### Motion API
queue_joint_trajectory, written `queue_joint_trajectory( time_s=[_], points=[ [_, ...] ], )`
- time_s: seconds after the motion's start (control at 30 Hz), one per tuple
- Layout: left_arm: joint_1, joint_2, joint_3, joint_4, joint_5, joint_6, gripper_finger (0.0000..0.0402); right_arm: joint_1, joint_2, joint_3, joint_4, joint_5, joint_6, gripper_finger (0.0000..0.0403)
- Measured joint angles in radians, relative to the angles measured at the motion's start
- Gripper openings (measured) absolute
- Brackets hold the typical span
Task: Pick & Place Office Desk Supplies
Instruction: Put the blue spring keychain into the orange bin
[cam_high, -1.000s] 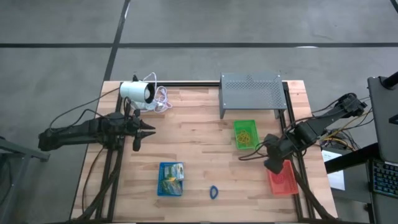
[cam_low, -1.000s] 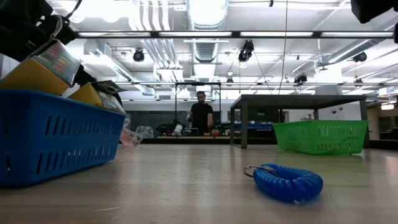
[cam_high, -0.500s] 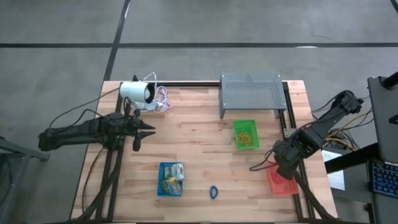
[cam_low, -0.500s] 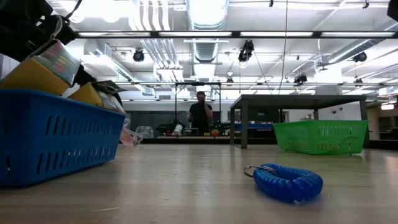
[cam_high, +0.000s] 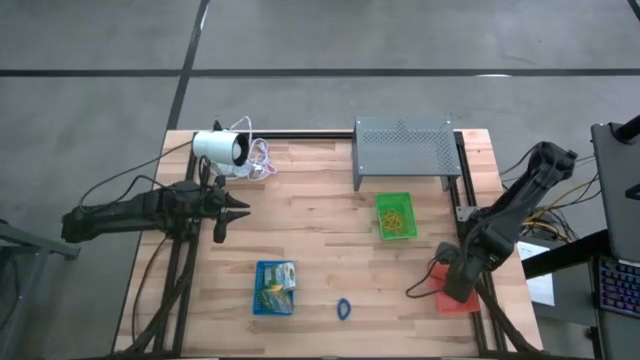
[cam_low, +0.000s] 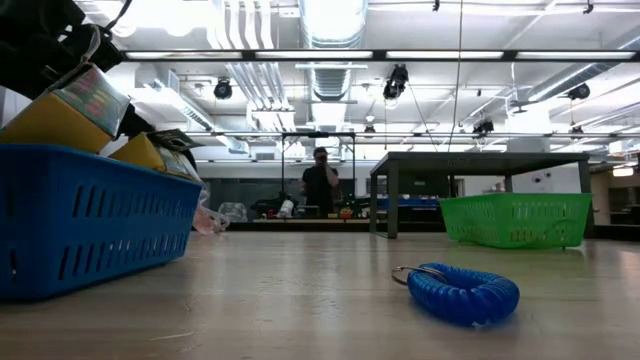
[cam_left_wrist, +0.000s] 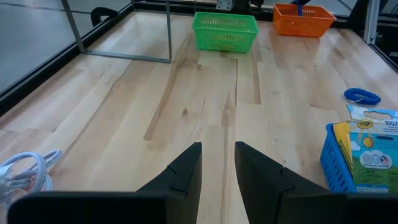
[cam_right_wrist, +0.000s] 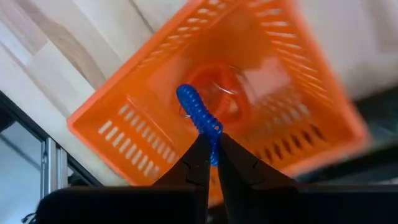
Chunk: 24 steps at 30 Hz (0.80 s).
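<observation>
My right gripper (cam_high: 452, 283) hangs over the orange-red tray (cam_high: 458, 298) at the table's right near corner, shut on a blue coiled loop (cam_right_wrist: 194, 111). A red coiled loop (cam_right_wrist: 231, 93) lies on that tray's floor (cam_right_wrist: 155, 124). A second blue coiled loop (cam_high: 344, 309) lies flat on the table near the near edge, also in the low view as the coiled loop (cam_low: 462, 291). My left gripper (cam_high: 240, 210) waits at the table's left, open (cam_left_wrist: 217, 165), touching nothing. Rubber bands lie in the green tray (cam_high: 395, 216). Packets stand in the blue tray (cam_high: 274, 288). My right gripper pinches the blue coiled loop by one end (cam_right_wrist: 210, 129) between its two fingertips (cam_right_wrist: 200, 155), coming from above and pointing down. The rest of the coil sticks out past the fingertips, lifted clear above the orange tray's floor.
A grey perforated stand (cam_high: 404, 150) sits at the far edge, and a white cylinder with coiled cable (cam_high: 228, 150) at the far left. Bare wood lies between the trays in the middle. A person (cam_low: 320, 185) stands far off in the room.
My right gripper has moved from beside the green tray toward the table's near edge and a little right, and is now over the orange-red tray. It has kept the blue coil.
</observation>
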Motion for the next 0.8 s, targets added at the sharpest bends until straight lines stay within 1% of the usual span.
queue_joint_trajectory(
  time_s=[0.1,0.17,0.3,0.4,0.53,0.8],
  points=[
    [0.000,0.000,0.000,0.000,0.000,0.000,0.0098,0.010,0.000,-0.076,0.120,0.001,0.013,0.0017],
    [0.000,0.000,0.000,-0.001,0.000,0.000,0.0098,0.011,0.000,-0.109,0.147,0.001,0.035,0.0017],
    [0.000,0.000,0.000,-0.001,0.000,0.000,0.0098,0.011,0.000,-0.131,0.146,0.001,0.063,0.0019],
    [0.000,0.000,0.000,-0.001,0.000,0.000,0.0098,0.011,0.000,-0.131,0.147,0.005,0.044,0.0020],
    [0.000,0.000,0.000,-0.001,0.000,0.000,0.0098,0.012,0.000,-0.123,0.149,0.047,0.034,0.0020],
    [0.000,0.000,0.000,-0.001,0.000,0.000,0.0099,0.012,0.001,-0.123,0.146,0.047,0.020,0.0020]
  ],
)
